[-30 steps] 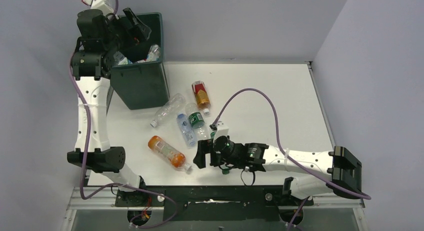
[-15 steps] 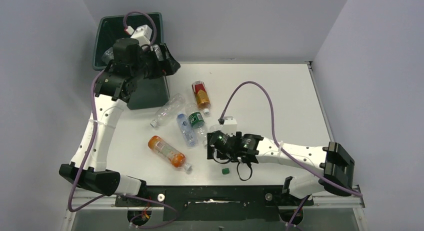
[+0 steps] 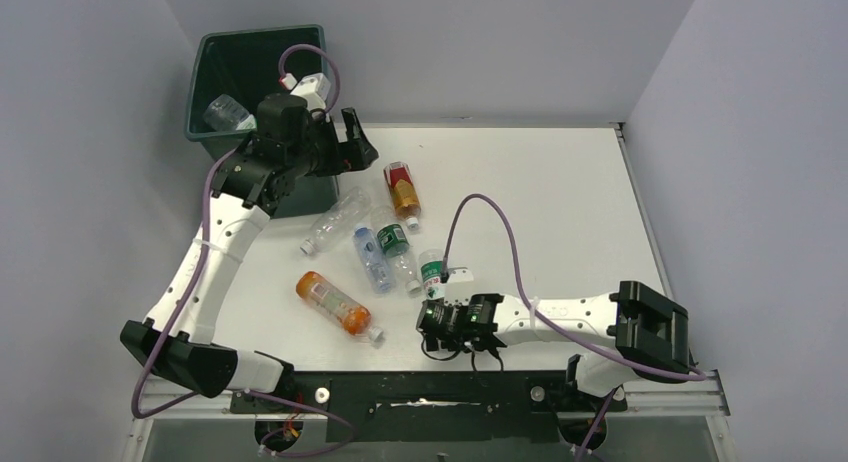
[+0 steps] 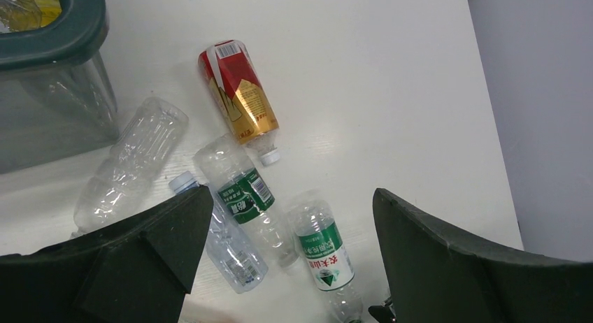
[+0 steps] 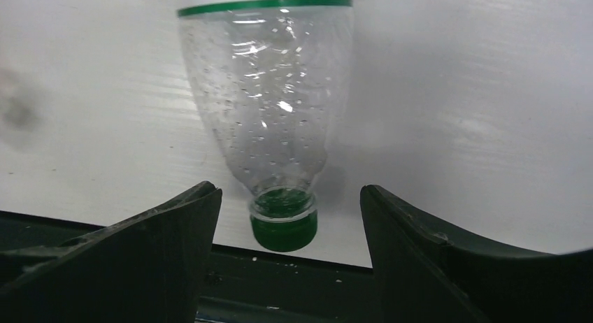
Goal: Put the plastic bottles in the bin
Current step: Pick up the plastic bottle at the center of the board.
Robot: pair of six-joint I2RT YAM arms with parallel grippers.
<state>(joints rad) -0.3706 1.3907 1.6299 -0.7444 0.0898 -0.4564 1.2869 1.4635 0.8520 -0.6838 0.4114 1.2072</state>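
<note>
Light: bright, even, pouring from overhead.
Table (image 3: 540, 192): white, near glowing; shadows faint and soft.
Green-capped bottle (image 5: 269, 113): crisp, many small glints on the plastic.
Right fingers (image 5: 140, 260): dark, detail swallowed.
Top view: sharp edge to edge.

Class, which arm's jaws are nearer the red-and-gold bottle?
Left. The left jaws hover just beyond the red-and-gold bottle; the right jaws sit farther off, flanking the green-capped bottle at its cap.
</note>
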